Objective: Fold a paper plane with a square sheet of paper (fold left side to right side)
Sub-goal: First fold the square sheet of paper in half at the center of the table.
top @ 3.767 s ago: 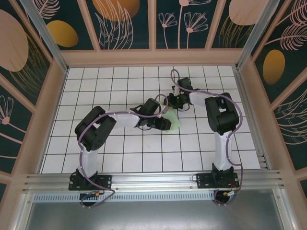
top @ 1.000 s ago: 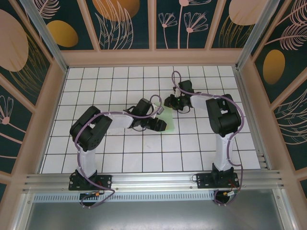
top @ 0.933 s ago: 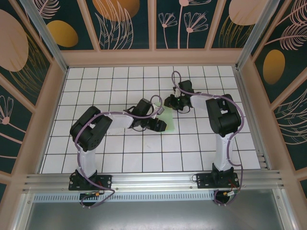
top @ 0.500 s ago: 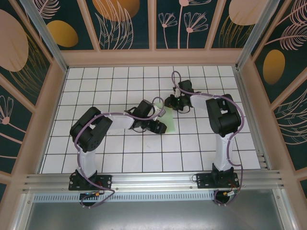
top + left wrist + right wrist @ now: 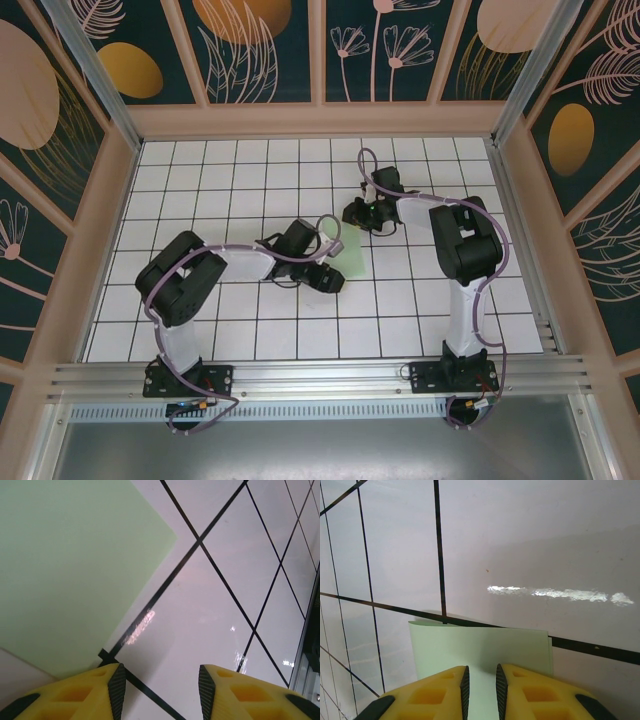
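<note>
The square sheet of paper (image 5: 352, 254), pale green, lies flat on the white grid tiles as a narrow rectangle. Two layers show at one edge of the sheet (image 5: 480, 642) in the right wrist view. My right gripper (image 5: 351, 213) stands at its far end. The right gripper (image 5: 481, 677) has its jaws a narrow gap apart over the paper, which shows flat between them. My left gripper (image 5: 332, 283) is at the sheet's near left corner. The left gripper (image 5: 159, 680) is open over bare tile, with the paper (image 5: 75, 575) just ahead and to its left.
A wooden frame (image 5: 320, 120) and patterned panels wall in the tiled table (image 5: 200, 180). An aluminium rail (image 5: 320, 375) runs along the near edge by the arm bases. Open tile lies left and right of the arms.
My left gripper has drawn back toward the near edge, off the paper. The sheet now lies flat. The right gripper has stayed at the far end.
</note>
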`<state>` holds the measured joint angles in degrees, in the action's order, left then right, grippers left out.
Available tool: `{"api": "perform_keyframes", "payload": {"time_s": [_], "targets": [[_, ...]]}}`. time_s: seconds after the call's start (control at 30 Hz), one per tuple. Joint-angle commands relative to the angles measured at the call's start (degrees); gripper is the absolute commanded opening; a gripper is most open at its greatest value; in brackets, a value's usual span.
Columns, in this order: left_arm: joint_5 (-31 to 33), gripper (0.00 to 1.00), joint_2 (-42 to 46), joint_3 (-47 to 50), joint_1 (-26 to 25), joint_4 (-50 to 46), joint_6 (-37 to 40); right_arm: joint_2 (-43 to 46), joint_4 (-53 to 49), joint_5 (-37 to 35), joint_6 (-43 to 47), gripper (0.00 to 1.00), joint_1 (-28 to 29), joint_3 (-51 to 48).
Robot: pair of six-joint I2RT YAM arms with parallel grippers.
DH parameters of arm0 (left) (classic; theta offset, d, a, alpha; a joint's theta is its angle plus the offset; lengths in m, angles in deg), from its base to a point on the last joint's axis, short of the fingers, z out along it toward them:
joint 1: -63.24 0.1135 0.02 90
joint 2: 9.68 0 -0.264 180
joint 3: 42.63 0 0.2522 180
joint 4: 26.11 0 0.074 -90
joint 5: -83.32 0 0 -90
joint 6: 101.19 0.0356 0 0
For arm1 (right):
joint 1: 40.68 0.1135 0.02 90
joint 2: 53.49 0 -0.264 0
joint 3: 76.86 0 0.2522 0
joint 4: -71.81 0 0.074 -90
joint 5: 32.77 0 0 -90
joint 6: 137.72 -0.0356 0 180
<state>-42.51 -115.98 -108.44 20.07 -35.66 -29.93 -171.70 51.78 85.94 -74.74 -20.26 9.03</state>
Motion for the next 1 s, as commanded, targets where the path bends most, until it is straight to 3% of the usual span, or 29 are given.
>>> {"api": "perform_keyframes", "payload": {"time_s": [0.0,0.23,0.37,0.43,0.53,0.7,0.97], "targets": [[-1.4,0.46,2.1,2.7,-0.7,-5.7,-1.8,-2.6,-7.1,-1.1,0.7,0.26,0.5,-1.5],[-3.6,0.48,14.1,3.4,2.2,0.3,-6.2,2.5,-2.6,3.7,2.5,0.32,0.1,-0.6],[0.8,0.51,17.3,4.5,6.3,4.6,-11.9,7.3,-3.8,2.3,4.0,0.53,-0.6,1.0],[2.9,0.51,16.0,4.1,7.6,6.5,-15.6,10.0,-5.3,0.4,4.7,0.59,-1.2,0.4],[1.0,0.50,11.0,1.7,7.9,9.1,-18.5,13.7,-7.3,-1.6,5.6,0.64,-1.9,-2.6],[-3.9,0.47,2.0,-1.9,7.8,13.5,-21.4,18.3,-7.8,-0.9,5.4,0.65,-2.7,-11.0],[-6.0,0.47,-2.7,-3.1,7.4,12.9,-20.2,21.1,-5.4,1.6,3.3,0.63,-2.5,-19.1]]}}
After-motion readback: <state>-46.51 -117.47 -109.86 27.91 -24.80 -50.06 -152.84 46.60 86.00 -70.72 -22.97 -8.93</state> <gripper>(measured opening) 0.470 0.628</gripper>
